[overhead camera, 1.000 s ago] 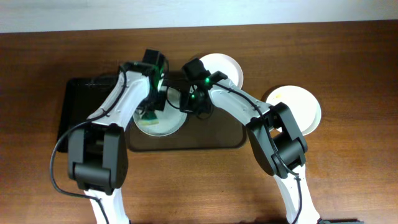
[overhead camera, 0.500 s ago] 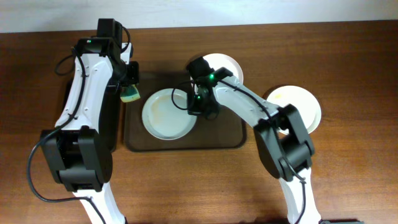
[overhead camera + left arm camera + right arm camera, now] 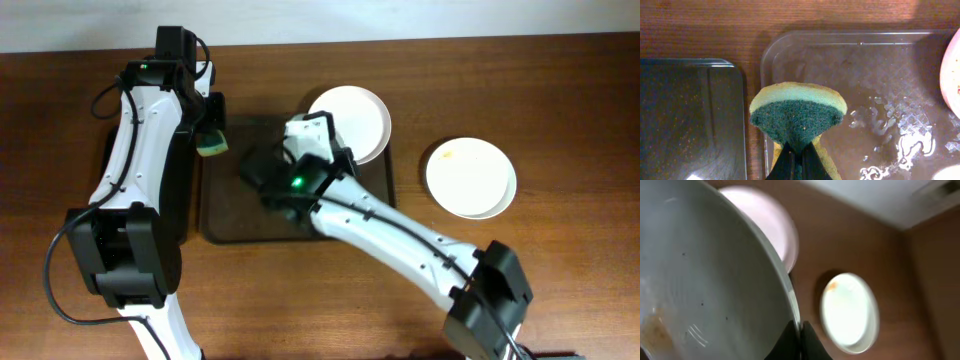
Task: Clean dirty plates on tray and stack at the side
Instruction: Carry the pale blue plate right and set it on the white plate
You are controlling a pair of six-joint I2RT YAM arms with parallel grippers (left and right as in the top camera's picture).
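tray (image 3: 222, 215) left: bare | tray middle: right arm (image 3: 370, 225) across | far corner: white plate (image 3: 355, 115)

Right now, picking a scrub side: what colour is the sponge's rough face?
The sponge face is dark green, backing yellow; clearest in the left wrist view.

The left arm (image 3: 140, 150) reaches far forward with its wrist turned inward; the left end effector (image 3: 799, 156) points down, jaws pinched tight on a sponge (image 3: 797, 112). The right arm (image 3: 390, 235) stretches diagonally forward and leftward; the right end effector (image 3: 801, 339) is clamped on the rim of a tilted plate (image 3: 700, 280).
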